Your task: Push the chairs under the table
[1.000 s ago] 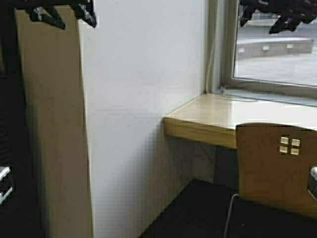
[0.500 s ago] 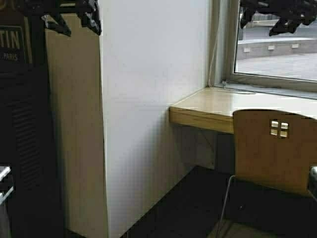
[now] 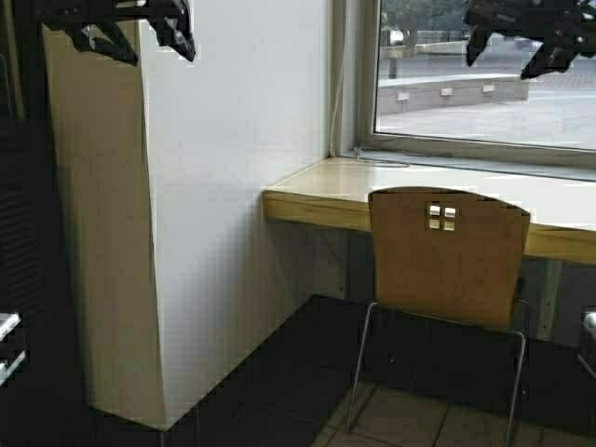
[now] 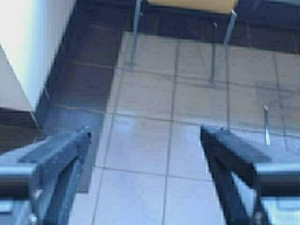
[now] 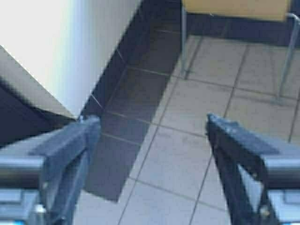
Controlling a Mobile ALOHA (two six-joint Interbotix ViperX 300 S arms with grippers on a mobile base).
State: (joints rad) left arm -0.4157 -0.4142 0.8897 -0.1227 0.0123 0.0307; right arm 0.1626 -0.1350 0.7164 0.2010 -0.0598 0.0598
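Note:
A light tan plywood chair (image 3: 449, 256) with four small square cutouts and thin chrome legs stands at the pale yellow-wood counter table (image 3: 317, 197), its back toward me and level with the counter's thick front edge. Its seat edge and legs show in the left wrist view (image 4: 187, 5) and the right wrist view (image 5: 236, 8). My left gripper (image 3: 121, 28) is raised at the top left, open and empty (image 4: 145, 140). My right gripper (image 3: 526, 33) is raised at the top right, open and empty (image 5: 152, 129). Both are well short of the chair.
A white wall pillar (image 3: 223, 186) with a tan side face juts out on the left, its corner near the floor (image 5: 77, 112). A window (image 3: 484, 84) sits above the counter. Light floor tiles (image 4: 154, 122) lie before the chair, with a dark tile border along the wall.
The robot has moved: the whole scene has shifted left, so the chair and counter now sit nearer the middle, and the chair's legs have come into view. Both grippers stay raised and open.

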